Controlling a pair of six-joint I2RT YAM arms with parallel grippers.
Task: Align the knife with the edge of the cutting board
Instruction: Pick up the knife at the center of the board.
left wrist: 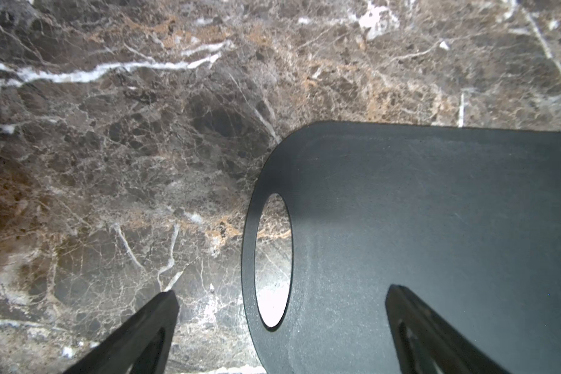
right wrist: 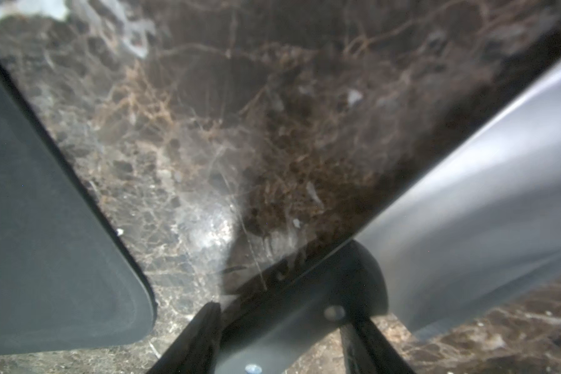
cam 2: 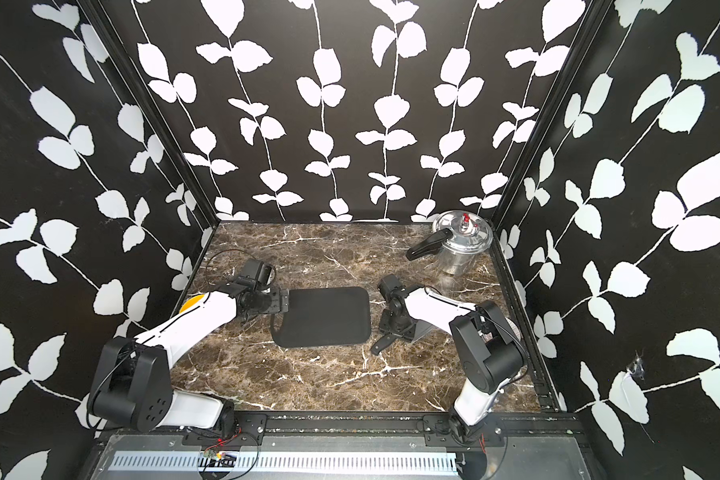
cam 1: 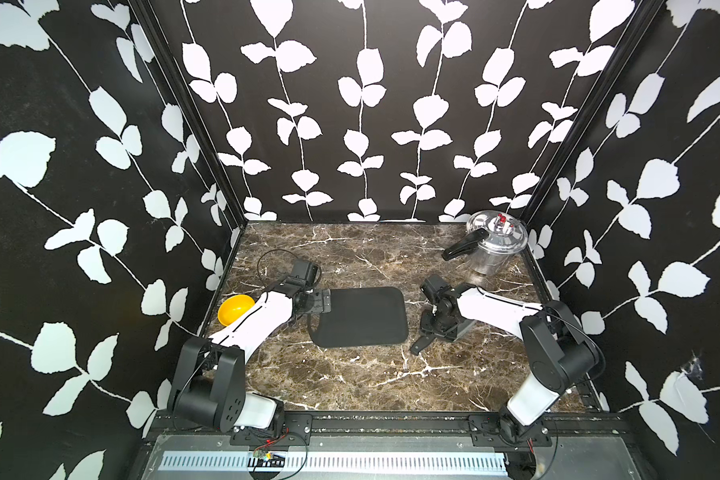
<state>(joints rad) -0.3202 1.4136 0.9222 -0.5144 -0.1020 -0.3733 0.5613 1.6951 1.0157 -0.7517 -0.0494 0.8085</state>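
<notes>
We see the cutting board (cam 1: pixel 362 316) lying flat in the middle of the brown stone table (cam 1: pixel 350 382). The knife (cam 1: pixel 421 345) lies on the table just beside the board's right end, not touching it. It is slanted, so it does not line up with the board's edge (a wedge of bare table shows between them in the right wrist view). Its black handle points toward the front of the table, and its grey blade points off to the right.

The right gripper (right wrist: pixel 279 315) is down on the knife. Its jaws are part way closed, with one finger on each side of the black handle near where the blade starts. They are not holding it yet.

The left gripper (left wrist: pixel 281 289) hangs over the board's other end, the one with the oval hole. Its jaws are wide apart and hold nothing. One finger is over the board and the other is over the table.

A shiny pot (cam 1: pixel 497 239) stands in the far right corner. A yellow bowl (cam 1: pixel 234 309) sits at the table's left edge.
</notes>
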